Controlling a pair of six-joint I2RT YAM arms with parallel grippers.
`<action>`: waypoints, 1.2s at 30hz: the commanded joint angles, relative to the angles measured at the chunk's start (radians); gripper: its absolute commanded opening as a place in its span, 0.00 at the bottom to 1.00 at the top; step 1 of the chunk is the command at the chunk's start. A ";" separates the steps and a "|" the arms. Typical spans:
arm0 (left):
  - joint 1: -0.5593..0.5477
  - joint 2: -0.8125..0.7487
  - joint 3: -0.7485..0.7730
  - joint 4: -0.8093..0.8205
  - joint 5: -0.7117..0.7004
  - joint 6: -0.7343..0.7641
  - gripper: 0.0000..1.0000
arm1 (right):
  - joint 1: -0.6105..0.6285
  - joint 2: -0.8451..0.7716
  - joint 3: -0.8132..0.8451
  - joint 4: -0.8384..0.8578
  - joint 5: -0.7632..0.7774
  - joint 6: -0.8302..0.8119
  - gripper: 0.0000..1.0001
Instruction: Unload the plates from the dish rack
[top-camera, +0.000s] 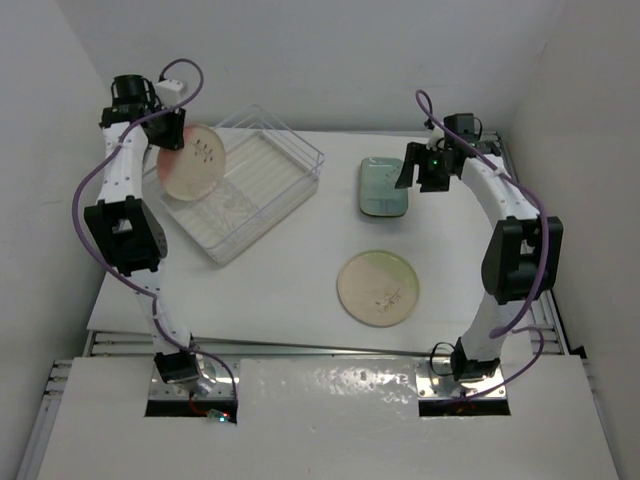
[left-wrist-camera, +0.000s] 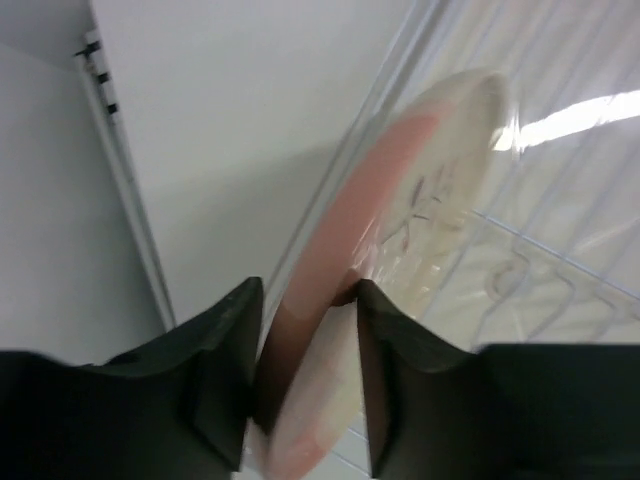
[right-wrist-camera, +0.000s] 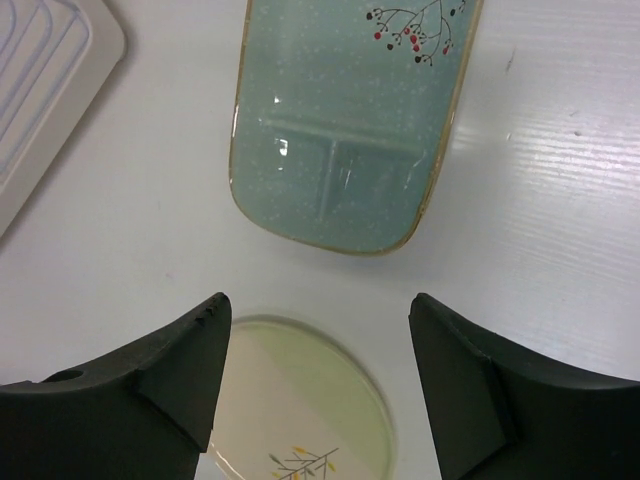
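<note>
Currently, the pink-and-cream plate (top-camera: 193, 160) stands on edge at the left end of the dish rack (top-camera: 262, 180). It is tilted, with its cream face and dark sprig marks turned toward the rack's interior. Its lower rim sits inside the clear walls; whether it rests on the ribbed base cannot be told.

The left pincer (left-wrist-camera: 305, 370) grips the plate at its upper rim. In the left wrist view, one finger (left-wrist-camera: 215, 370) lies against the pink outer side and the other against the cream face, with the rim filling the gap between them. The jaws are closed down to the plate's thickness.

To the right of the rack and apart from it, a blue-green plate (top-camera: 383, 186) of rounded-rectangular form lies flat on the desk (top-camera: 300, 270). It carries a red-berried sprig at one end. A yellow-green-and-cream plate (top-camera: 377, 288) lies flat nearer the arm bases, apart from the blue-green one.

The right pincer (right-wrist-camera: 320, 370) hovers above the desk beside the blue-green plate, jaws spread wide and holding nothing. In the right wrist view, the blue-green plate lies beyond the fingertips, and part of the yellow-green-and-cream plate shows on the desk below the gap between the fingers.
</note>
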 joint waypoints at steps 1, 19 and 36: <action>0.043 0.016 0.088 -0.078 0.252 -0.048 0.30 | 0.004 -0.064 -0.012 0.001 -0.027 -0.027 0.71; 0.027 -0.292 -0.070 0.229 0.180 -0.029 0.00 | 0.005 -0.125 -0.049 0.029 -0.031 -0.009 0.71; 0.012 -0.351 -0.004 0.289 0.278 -0.065 0.00 | 0.028 -0.197 -0.052 0.051 -0.047 0.008 0.66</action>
